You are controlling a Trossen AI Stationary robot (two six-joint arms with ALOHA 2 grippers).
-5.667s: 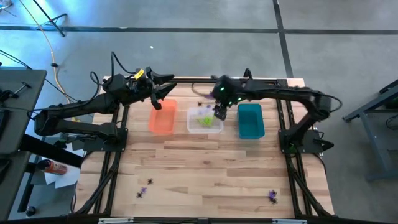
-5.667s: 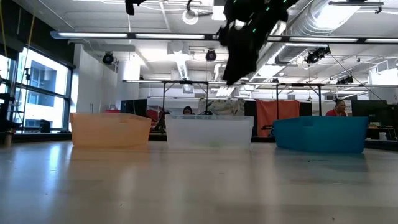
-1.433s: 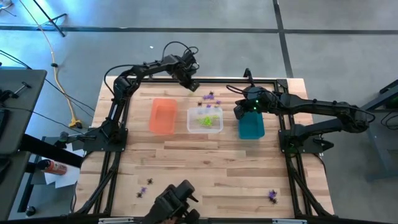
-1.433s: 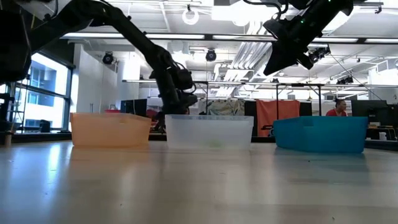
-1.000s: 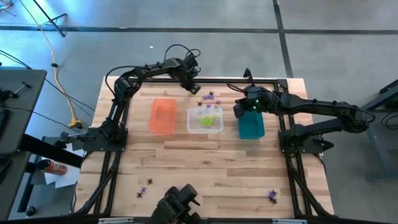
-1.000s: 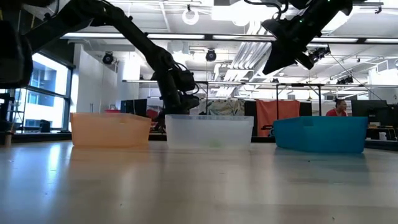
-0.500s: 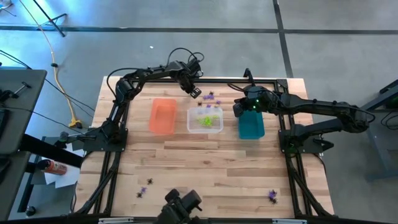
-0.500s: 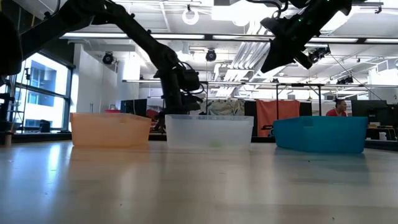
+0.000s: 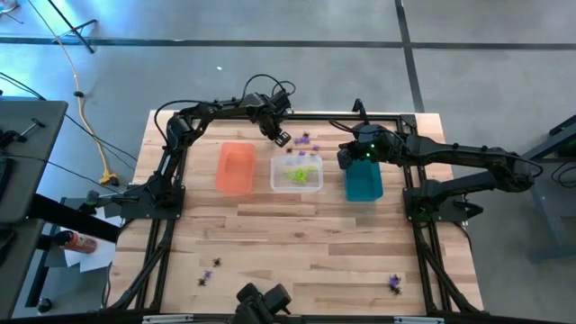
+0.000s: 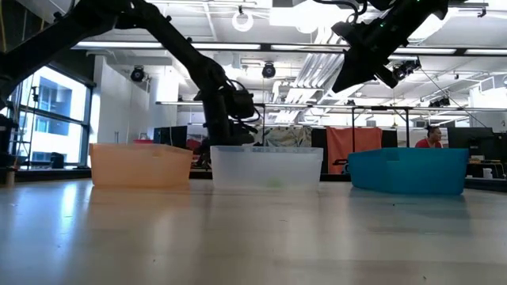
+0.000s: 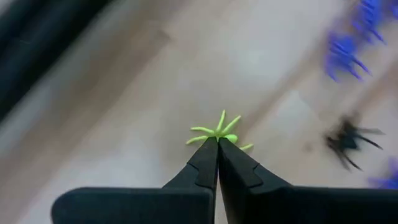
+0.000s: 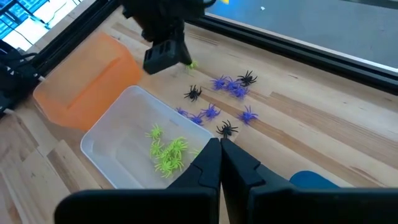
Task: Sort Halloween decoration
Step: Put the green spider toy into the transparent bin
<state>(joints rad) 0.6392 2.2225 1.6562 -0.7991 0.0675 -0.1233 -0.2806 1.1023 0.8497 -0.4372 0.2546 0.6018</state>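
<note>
Three bins sit in a row: orange bin (image 9: 236, 167), clear bin (image 9: 297, 173) holding lime pieces, teal bin (image 9: 363, 175). Left gripper (image 11: 217, 144), jaws pinched together on a lime spider (image 11: 219, 132), hangs just beyond the clear bin, probably so the piece can join its colour-mates. Right gripper (image 12: 220, 145), jaws together and empty, waits over the teal bin. Purple and black spiders (image 12: 231, 86) lie loose just past the clear bin. No readable labels.

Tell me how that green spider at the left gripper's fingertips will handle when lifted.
The green spider is tiny against the left gripper, shut on it, so it is probably very light. Its thin splayed legs look bendy, so a leg pinch might slip. With legs spread flat, it seems unlikely to roll if dropped into the clear bin.
</note>
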